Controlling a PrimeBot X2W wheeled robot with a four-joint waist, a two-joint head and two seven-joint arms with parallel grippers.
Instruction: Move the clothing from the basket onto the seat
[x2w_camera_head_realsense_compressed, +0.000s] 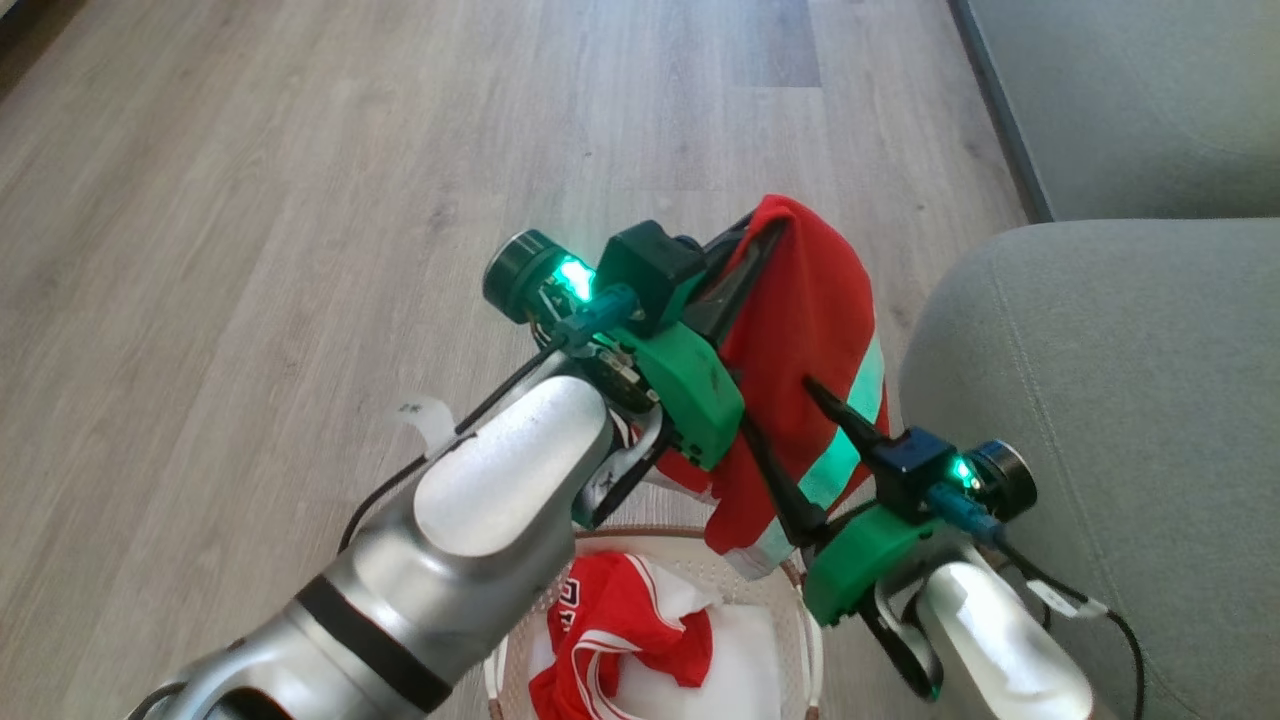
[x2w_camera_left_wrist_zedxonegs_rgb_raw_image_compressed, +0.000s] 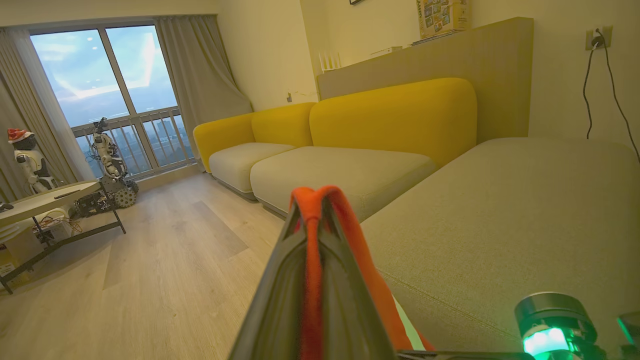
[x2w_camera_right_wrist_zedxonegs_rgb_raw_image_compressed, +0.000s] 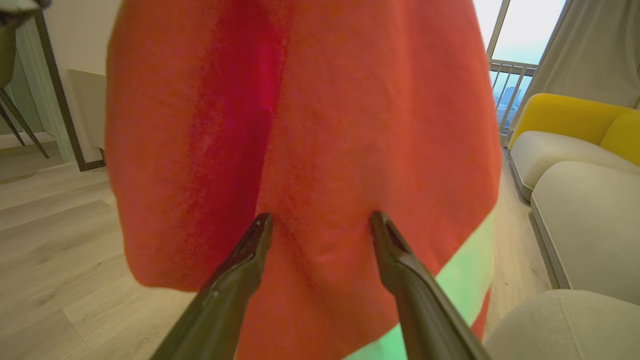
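Pinching a red garment (x2w_camera_head_realsense_compressed: 800, 330) in the left gripper (x2w_camera_head_realsense_compressed: 770, 235), long dark fingers pressed together on a fold at the very top. Confirming from the left wrist: red fabric wedged between the closed fingers and draped over the tips. Hanging it above the basket (x2w_camera_head_realsense_compressed: 680, 535), with the white-striped hem dangling just over the brown rim. Holding the right gripper (x2w_camera_right_wrist_zedxonegs_rgb_raw_image_compressed: 321, 216) spread wide, lower down, with tips against the hanging cloth and nothing pinched between them. Leaving a second red garment (x2w_camera_head_realsense_compressed: 620, 620), white trim and some lettering, crumpled in the basket on a white sheet (x2w_camera_head_realsense_compressed: 740, 660). Placing the basket just left of the grey-green seat (x2w_camera_head_realsense_compressed: 1100, 400), close to its rounded edge. Putting the held garment beside the seat, apart from it, not over the cushion. Noting wood-plank floor (x2w_camera_head_realsense_compressed: 250, 200) all around and a yellow-backed sofa (x2w_camera_left_wrist_zedxonegs_rgb_raw_image_compressed: 390, 115) farther off in the left wrist view.
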